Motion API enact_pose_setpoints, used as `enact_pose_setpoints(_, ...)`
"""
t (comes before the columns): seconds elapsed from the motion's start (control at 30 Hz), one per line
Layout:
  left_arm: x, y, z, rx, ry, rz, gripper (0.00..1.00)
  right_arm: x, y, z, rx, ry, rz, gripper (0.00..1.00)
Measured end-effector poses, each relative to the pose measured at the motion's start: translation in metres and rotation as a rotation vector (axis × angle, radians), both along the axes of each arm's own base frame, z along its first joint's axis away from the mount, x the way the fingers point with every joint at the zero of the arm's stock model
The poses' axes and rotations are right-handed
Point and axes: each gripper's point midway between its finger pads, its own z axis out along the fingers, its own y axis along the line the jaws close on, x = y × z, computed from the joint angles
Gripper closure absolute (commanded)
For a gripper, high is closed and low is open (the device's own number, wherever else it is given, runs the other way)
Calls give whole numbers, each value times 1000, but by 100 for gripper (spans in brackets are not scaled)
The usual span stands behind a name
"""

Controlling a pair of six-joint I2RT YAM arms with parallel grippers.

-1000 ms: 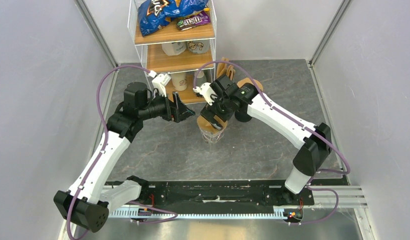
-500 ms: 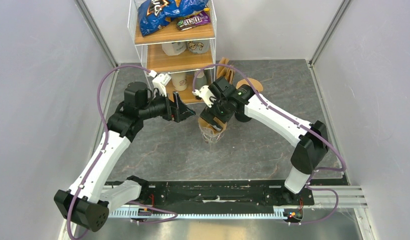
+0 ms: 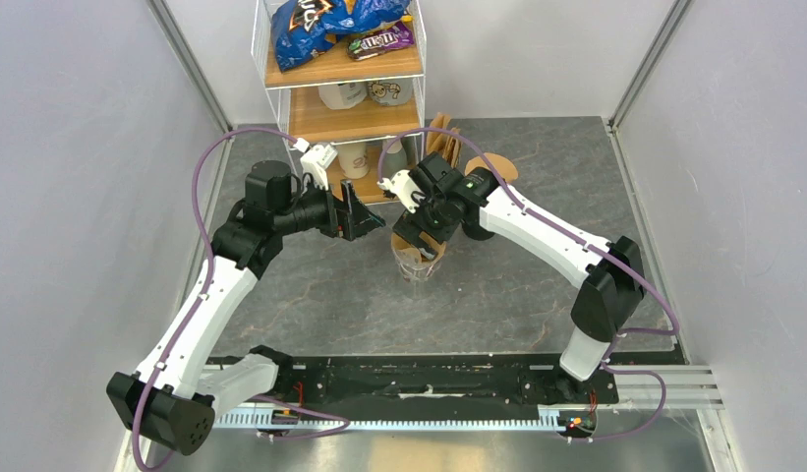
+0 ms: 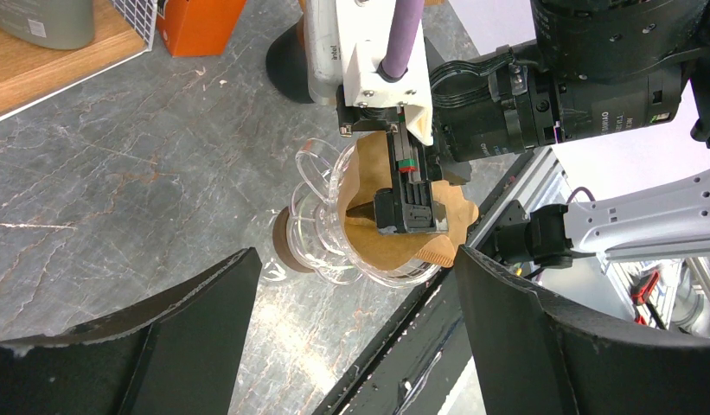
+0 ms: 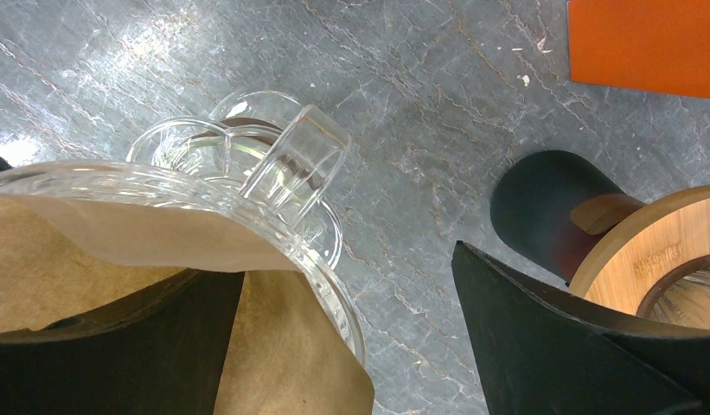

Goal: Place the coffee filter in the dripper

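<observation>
Right fingers [image 5: 559,346] are standing wide apart and gripping nothing. One is lying inside the cone beneath the brown paper and the other is outside the glass wall, so the rim is passing between them. Left fingers [image 4: 187,337] are spread open too, empty, hovering just beside the dripper [image 4: 321,216] on its left.

From above, the right gripper is covering only the back part of the dripper, which is standing mid-bench [image 3: 478,295], slightly toward the near edge and near the foot of the shelf rack [image 3: 340,69]. The left wrist camera is showing what that view hides: the coffee filter [image 4: 368,169] is sitting in the glass cone with the right fingers reaching down into it. The right wrist camera is adding the clear loop handle, and a wooden stand [image 5: 645,251] on a dark base close by.

The filter is plain brown paper with a scalloped, crimped edge. It is sitting askew, with one side overhanging the rim.
</observation>
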Motion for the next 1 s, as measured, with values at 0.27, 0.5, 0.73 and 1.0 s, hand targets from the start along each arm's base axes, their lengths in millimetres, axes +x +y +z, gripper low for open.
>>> enact_pose_setpoints(0.27, 0, 0, 0, -1, 0, -2, 8, -1, 0, 3, -1, 2, 0, 3)
enact_pose_setpoints(0.5, -3, -2, 1, -7, 2, -16, 7, 2, 3, 16, 19, -14, 0, 3)
enact_pose_setpoints(0.73, -3, -2, 1, -9, 2, -20, 6, 0, 1, 21, 17, -8, -3, 3)
enact_pose_setpoints(1.0, -4, -2, 1, -10, 3, -23, 5, 6, 8, 47, 64, -47, -13, 3)
